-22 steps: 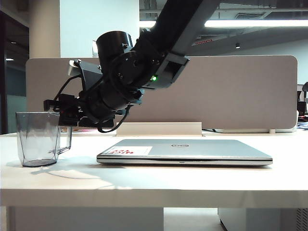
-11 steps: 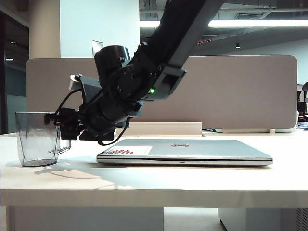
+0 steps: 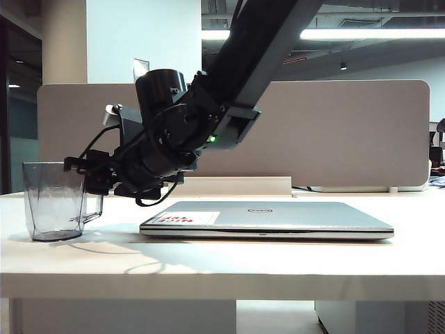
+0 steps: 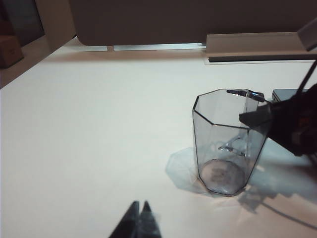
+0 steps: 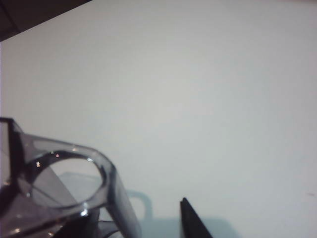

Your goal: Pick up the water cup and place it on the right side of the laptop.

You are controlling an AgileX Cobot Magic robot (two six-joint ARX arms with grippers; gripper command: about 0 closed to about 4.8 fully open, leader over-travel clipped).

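The water cup (image 3: 54,200), a clear smoky-grey faceted tumbler, stands upright on the white table (image 3: 208,261) left of the closed silver laptop (image 3: 268,217). My right gripper (image 3: 80,174) reaches across from the right to the cup's handle side. It is open, and in the left wrist view its fingers (image 4: 253,115) sit at the cup's (image 4: 225,144) rim. The right wrist view shows the cup's handle (image 5: 74,183) lying between the spread fingers of the right gripper (image 5: 138,223). My left gripper (image 4: 140,210) is shut and empty, well short of the cup.
A grey partition panel (image 3: 334,132) runs along the table's back edge, with a white cable tray (image 3: 229,186) at its foot behind the laptop. Bare tabletop lies right of the laptop (image 3: 417,223).
The right arm has come down and moved left. Its open gripper went from just above and beside the handle to level with the cup's upper wall. The cup and laptop have not moved.
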